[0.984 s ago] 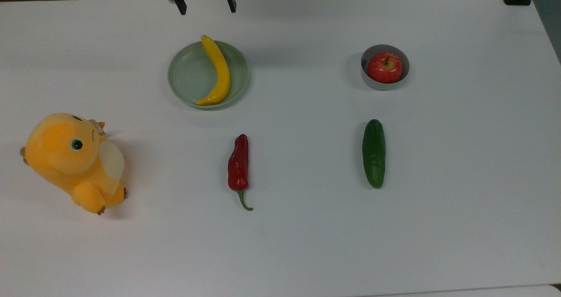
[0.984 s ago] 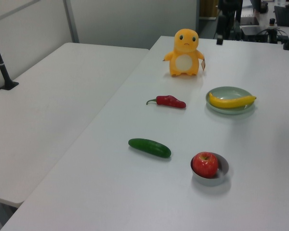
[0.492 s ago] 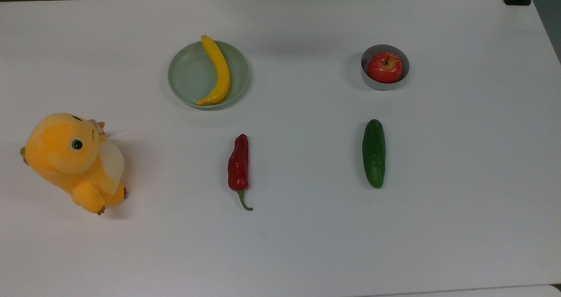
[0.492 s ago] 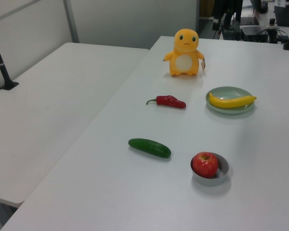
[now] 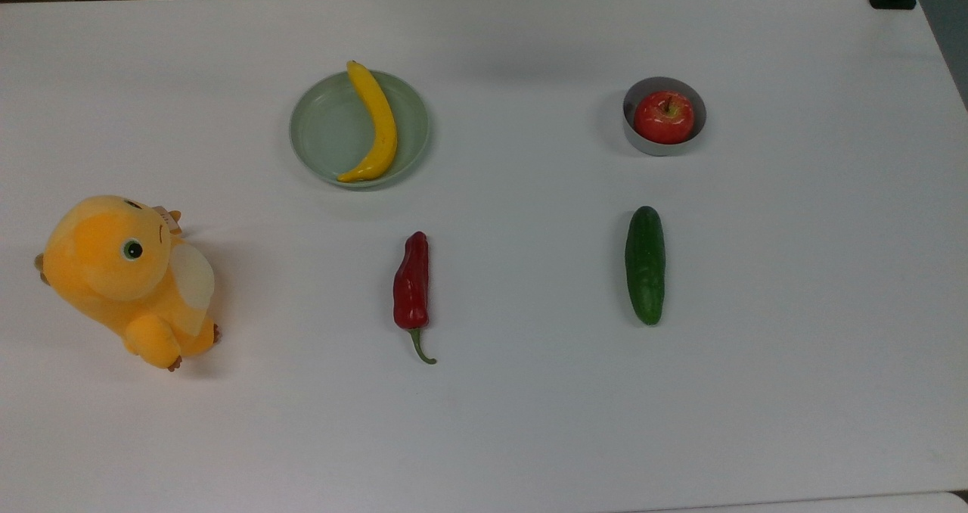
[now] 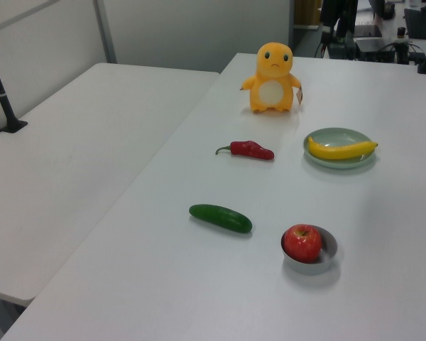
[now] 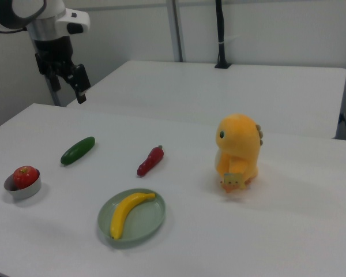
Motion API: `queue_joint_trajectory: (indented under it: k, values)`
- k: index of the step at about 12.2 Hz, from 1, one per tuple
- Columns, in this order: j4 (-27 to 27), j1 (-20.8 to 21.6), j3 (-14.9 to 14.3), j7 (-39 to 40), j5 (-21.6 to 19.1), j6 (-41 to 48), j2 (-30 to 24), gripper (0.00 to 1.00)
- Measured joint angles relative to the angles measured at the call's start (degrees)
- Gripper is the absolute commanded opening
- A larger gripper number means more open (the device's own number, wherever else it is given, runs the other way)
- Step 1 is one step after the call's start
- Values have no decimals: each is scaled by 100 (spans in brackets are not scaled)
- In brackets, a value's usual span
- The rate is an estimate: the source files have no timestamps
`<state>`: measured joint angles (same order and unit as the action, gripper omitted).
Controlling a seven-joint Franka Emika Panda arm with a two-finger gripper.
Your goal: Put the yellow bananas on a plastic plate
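The yellow bananas are a single long curved banana [image 5: 376, 122] lying across the right half of the pale green plastic plate [image 5: 327, 129] in the top view. In the left view the banana [image 6: 341, 148] rests on the plate [image 6: 339, 135], and the right view shows the banana [image 7: 127, 212] on the plate [image 7: 148, 224] near the table's front. My gripper [image 7: 68, 91] hangs high over the far left corner of the table in the right view, well away from the plate. It is open and holds nothing.
A red chili pepper [image 5: 411, 281] and a green cucumber [image 5: 645, 264] lie mid-table. A red apple [image 5: 663, 116] sits in a small grey bowl [image 5: 641, 143]. An orange-yellow plush toy [image 5: 125, 275] stands at the top view's left. A second white table [image 6: 71, 156] adjoins.
One second ago the gripper's open fingers showed at the top edge of the top view above the plate; they have since withdrawn out of that view. Banana and plate have not moved.
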<state>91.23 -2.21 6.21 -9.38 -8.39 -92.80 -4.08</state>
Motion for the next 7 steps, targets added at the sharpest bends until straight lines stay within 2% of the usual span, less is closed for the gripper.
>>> queue_joint_trajectory:
  k: [3,7]
  values:
    - [10,38,-197,839,0,-13,0,100]
    - [14,158,-336,1009,0,-28,0,100]
